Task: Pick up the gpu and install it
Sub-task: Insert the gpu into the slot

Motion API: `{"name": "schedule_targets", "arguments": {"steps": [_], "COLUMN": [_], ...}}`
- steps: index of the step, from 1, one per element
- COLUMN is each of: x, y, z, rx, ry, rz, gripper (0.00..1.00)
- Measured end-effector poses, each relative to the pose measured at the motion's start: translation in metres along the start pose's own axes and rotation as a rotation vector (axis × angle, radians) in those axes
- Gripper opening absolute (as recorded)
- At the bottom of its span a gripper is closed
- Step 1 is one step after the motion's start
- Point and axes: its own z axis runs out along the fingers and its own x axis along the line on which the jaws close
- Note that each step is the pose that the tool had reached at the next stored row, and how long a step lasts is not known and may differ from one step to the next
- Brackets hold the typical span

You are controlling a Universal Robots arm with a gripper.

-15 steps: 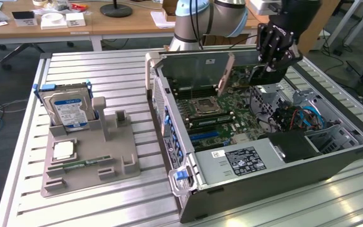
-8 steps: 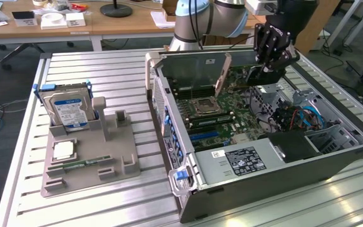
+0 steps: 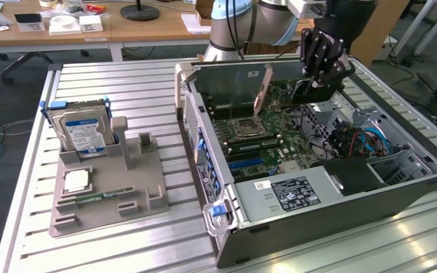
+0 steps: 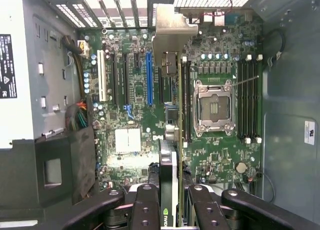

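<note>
Pincer (image 4: pixel 172 202) letting go of gpu (image 4: pixel 168 157), thin black card seen edge-on, pale metal bracket (image 4: pixel 170 30) at its far end

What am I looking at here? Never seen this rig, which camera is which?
One robot arm with a two-finger gripper. The exterior view looks at the whole table from outside; the wrist view is a camera on the arm looking down into the open computer case. The gripper is letting go of a graphics card, seen edge-on above the motherboard. Beside the case sits a grey holder with a hard drive, a square chip and a memory stick.
</note>
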Motion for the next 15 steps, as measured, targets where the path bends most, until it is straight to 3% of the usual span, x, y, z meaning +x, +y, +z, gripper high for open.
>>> {"name": "schedule_targets", "arguments": {"steps": [15], "x": [0.002], "y": [0.012], "z": [0.0146], "rx": [0.0], "ry": [0.0001], "rz": [0.0], "gripper": [0.27]}}
